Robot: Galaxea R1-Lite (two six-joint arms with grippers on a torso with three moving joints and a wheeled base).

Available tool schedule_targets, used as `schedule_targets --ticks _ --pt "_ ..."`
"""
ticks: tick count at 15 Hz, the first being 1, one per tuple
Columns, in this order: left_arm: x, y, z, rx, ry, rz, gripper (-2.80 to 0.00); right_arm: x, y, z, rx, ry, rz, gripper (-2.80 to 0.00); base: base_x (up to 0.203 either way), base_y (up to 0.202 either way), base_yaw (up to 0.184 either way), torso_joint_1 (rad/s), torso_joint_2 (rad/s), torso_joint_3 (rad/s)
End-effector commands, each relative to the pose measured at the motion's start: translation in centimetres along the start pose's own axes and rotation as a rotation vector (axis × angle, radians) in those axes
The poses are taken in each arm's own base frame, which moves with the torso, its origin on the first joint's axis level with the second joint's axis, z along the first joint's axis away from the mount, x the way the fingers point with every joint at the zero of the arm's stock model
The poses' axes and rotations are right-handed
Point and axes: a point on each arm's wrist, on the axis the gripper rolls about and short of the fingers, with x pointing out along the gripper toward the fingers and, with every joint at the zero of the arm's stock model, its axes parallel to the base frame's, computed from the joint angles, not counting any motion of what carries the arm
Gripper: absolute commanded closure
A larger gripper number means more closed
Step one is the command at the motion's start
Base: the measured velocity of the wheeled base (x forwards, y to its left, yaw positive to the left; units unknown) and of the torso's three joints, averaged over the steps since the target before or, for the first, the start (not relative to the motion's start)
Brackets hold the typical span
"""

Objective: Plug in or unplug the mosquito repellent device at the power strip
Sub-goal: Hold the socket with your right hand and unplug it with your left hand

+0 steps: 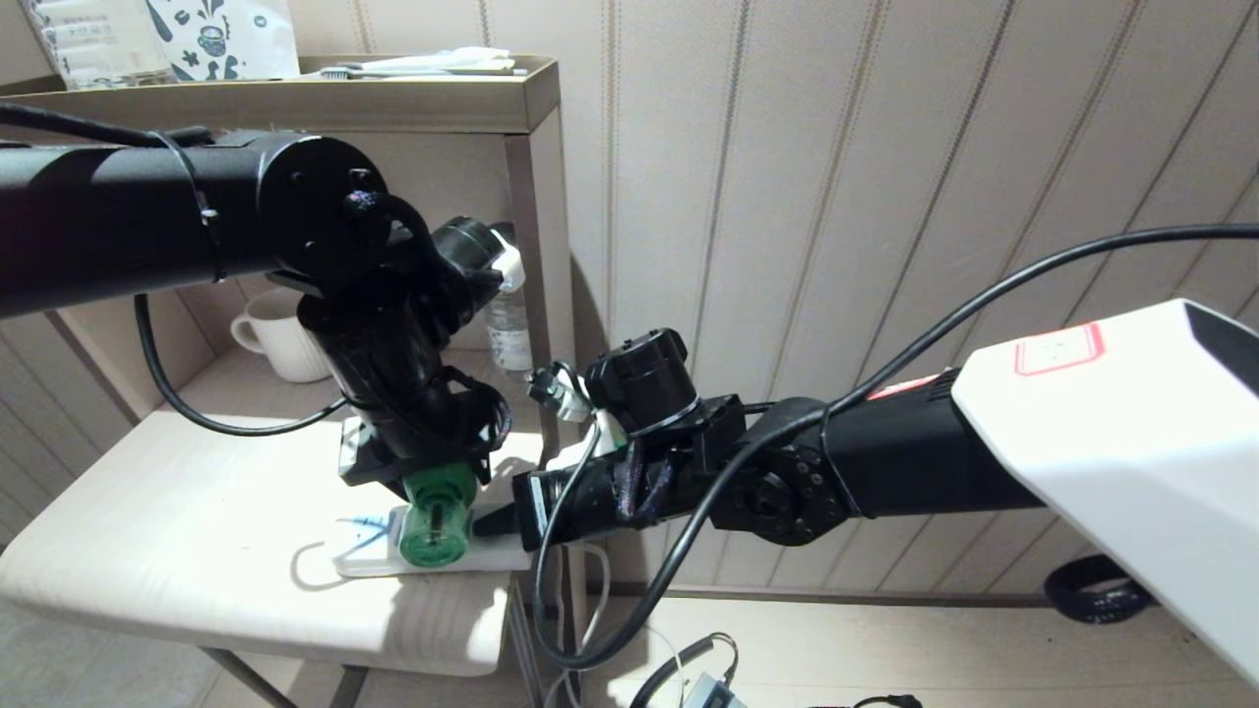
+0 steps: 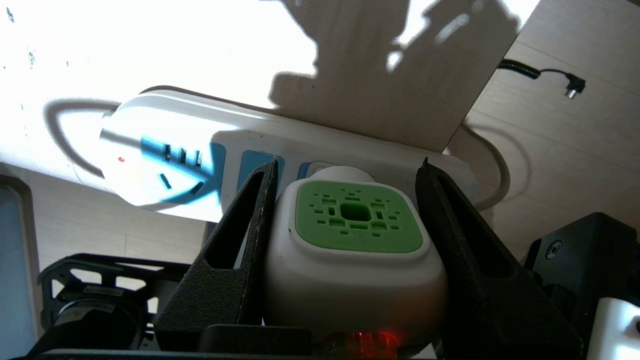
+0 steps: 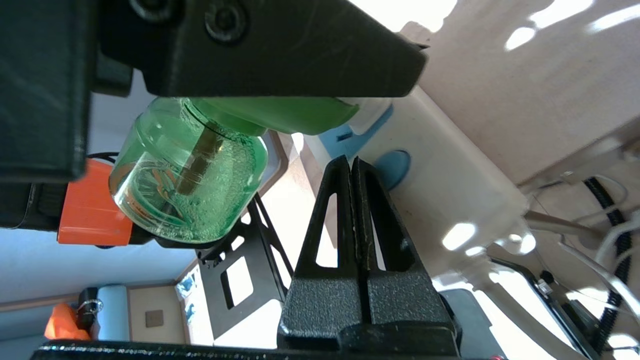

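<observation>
Head view: our left gripper comes down on the mosquito repellent device, which sits on the power strip near its cord end, bottle axis lying level; our right gripper rests against that end. Left wrist view: fingers part-open, clamped on the device head, strip straight ahead along the prong axis, so left arm does the work. Right wrist view: right fingers pressed together, empty, tips at the strip just beside the bottle.

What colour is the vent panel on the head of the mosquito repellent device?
Light green, set in the white head of the mosquito repellent device. It shows best in the left wrist view.
</observation>
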Motion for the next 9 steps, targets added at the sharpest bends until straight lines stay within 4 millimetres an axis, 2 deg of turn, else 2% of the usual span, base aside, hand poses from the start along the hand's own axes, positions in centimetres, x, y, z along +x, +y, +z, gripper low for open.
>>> schedule_targets --ticks 1,4,9 --pt "-0.1 0.1 -0.1 -0.002 0.003 0.006 0.00 0.4 -0.9 -0.6 0.023 0.023 -0.013 0.00 0.000 0.000 0.000 0.000 0.00 0.000" --pt "-0.4 0.2 -0.1 -0.004 -0.013 0.010 0.00 0.9 -2.1 -1.4 0.040 0.036 -0.026 0.00 0.000 0.000 0.000 0.000 0.00 0.000" --pt "-1.7 0.6 -0.2 0.001 -0.060 0.001 0.00 1.1 -2.5 -2.0 0.041 0.029 -0.024 0.00 0.000 0.000 0.000 0.000 0.00 0.000"
